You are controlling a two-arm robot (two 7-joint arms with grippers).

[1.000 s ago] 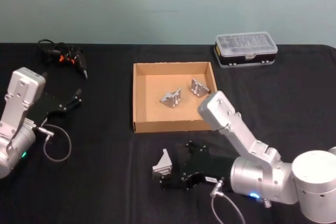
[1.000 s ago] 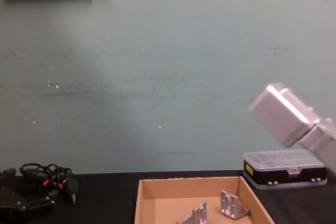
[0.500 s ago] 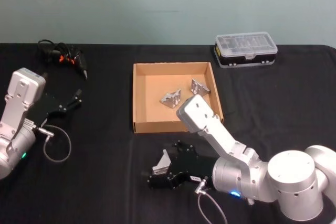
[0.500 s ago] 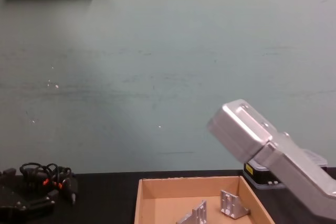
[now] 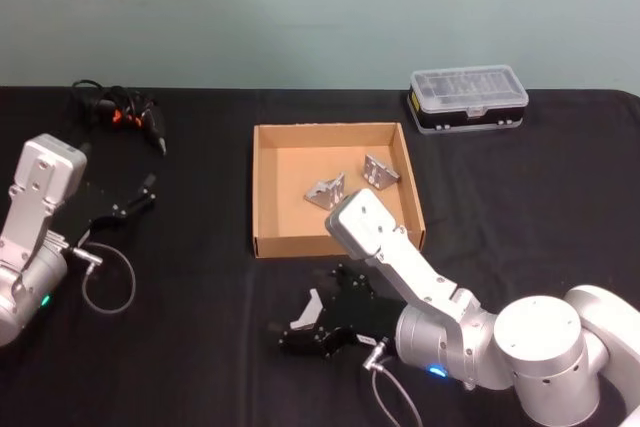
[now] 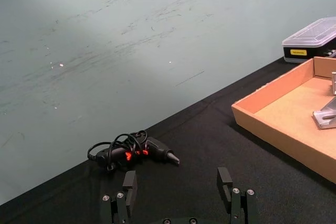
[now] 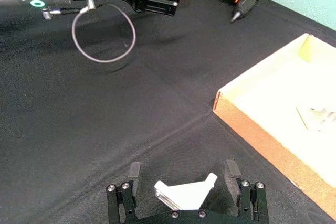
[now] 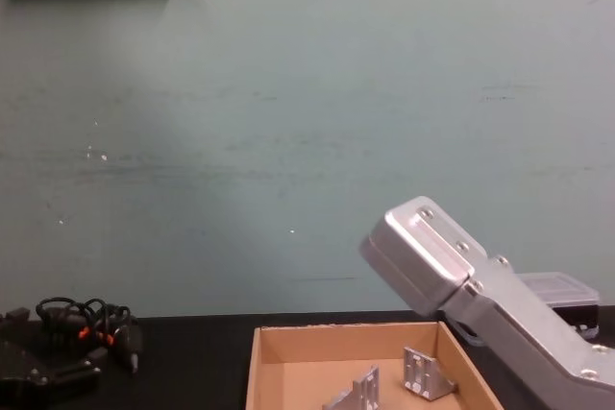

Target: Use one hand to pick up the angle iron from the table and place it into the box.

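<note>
While you look at the right wrist view, note that the iron (image 7: pixel 186 193) lies on the desk (image 5: pixel 200 287) between the two fingers of the right gripper (image 7: pixel 183 176). That gripper is spread wide, with a gap of black cloth showing on each side of the iron, so it has hold of nothing. In the head view this pair sits at lower centre, just below the box (image 5: pixel 258 187) and apart from its near wall.

You can see the iron is a pale, bright metal bracket, triangular from the side, with a flat plate and a pointed tip. The gripper fingers are black blocks with small silver screws. The desk is matte black cloth. The box is tan cardboard, shallow and square, with low walls, and two more irons (image 5: pixel 325 190) of the same metal lie inside it toward the far right corner.

Your right arm (image 5: pixel 372 232), boxy and silver-grey, crosses the box's near right corner in the head view.

At far left the left gripper (image 6: pixel 177 179) hangs open and empty above the desk, with a loop of thin cable (image 5: pixel 105 277) beside it. A black corded tool (image 5: pixel 125 110) with orange marks lies at upper left, and a black case (image 5: pixel 468 95) with a clear lid sits at upper right, beyond the box.
</note>
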